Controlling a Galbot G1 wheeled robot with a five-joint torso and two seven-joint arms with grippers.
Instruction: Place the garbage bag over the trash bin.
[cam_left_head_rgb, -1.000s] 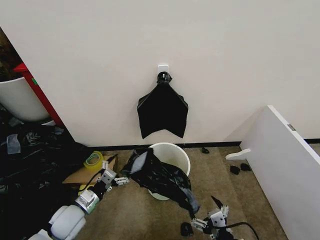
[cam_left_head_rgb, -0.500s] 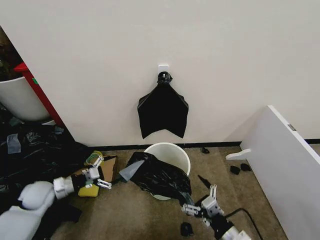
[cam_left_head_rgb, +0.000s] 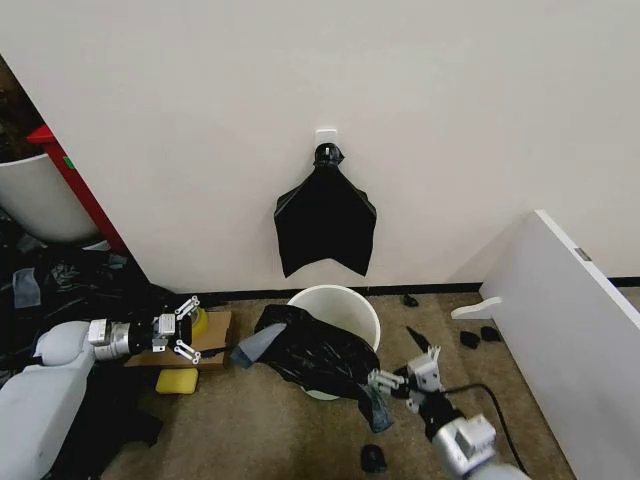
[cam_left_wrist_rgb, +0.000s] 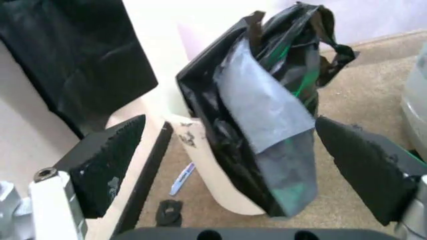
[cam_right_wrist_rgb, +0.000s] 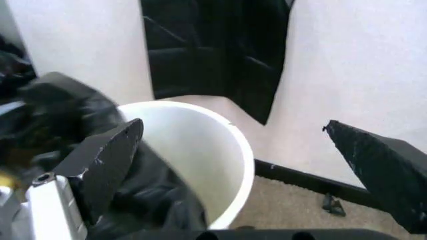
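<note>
Left hand (cam_left_head_rgb: 178, 326) open, arm stretched out low at left. Right hand (cam_left_head_rgb: 403, 377) open, low at right.

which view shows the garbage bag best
The left wrist view: the garbage bag is close, draped over the trash bin. The head view shows it whole but smaller; the right wrist view catches an edge.

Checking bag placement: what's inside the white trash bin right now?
Part of the garbage bag drapes over the trash bin front rim; the far inner wall looks bare. The bottom is covered.
</note>
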